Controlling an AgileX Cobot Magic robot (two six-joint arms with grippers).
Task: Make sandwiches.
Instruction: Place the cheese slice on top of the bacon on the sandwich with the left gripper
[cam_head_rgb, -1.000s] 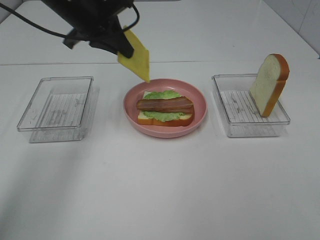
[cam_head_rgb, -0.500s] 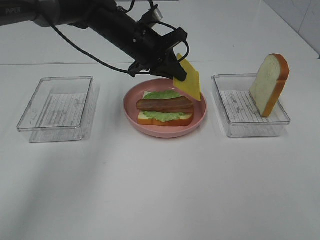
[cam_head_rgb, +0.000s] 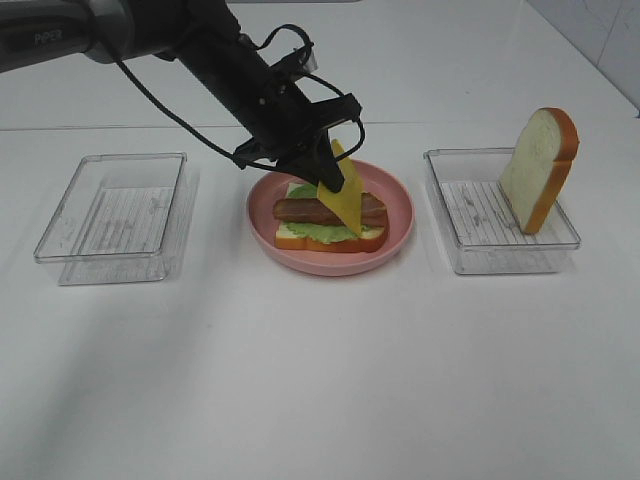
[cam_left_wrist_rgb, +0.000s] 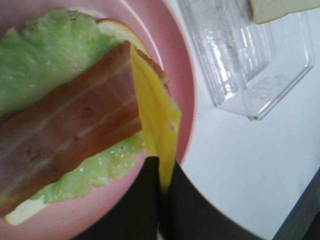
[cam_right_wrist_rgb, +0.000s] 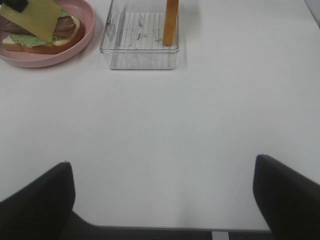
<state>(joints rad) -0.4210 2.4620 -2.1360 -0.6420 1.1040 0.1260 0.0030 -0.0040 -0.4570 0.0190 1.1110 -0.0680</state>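
Note:
The open sandwich (cam_head_rgb: 330, 222) lies on the pink plate (cam_head_rgb: 395, 215): one bread slice, green lettuce and a bacon strip (cam_head_rgb: 300, 209). My left gripper (cam_head_rgb: 325, 172) is shut on a yellow cheese slice (cam_head_rgb: 342, 197), held tilted with its lower edge on the bacon. In the left wrist view the cheese (cam_left_wrist_rgb: 157, 125) stands edge-on between the fingers (cam_left_wrist_rgb: 145, 200) over the bacon (cam_left_wrist_rgb: 70, 130) and lettuce (cam_left_wrist_rgb: 50, 50). A second bread slice (cam_head_rgb: 540, 170) stands upright in the right clear tray (cam_head_rgb: 480, 245). My right gripper (cam_right_wrist_rgb: 162, 197) is open and empty over bare table, and is out of the exterior high view.
An empty clear tray (cam_head_rgb: 115, 215) sits left of the plate. In the right wrist view, the right tray (cam_right_wrist_rgb: 140, 55) and the plate (cam_right_wrist_rgb: 50, 57) lie ahead of the right gripper. The left arm and its cable stretch from the back left over the plate.
My left gripper carried the cheese from the plate's back left across to its right side. It then came down and back, so the cheese now rests on the bacon.

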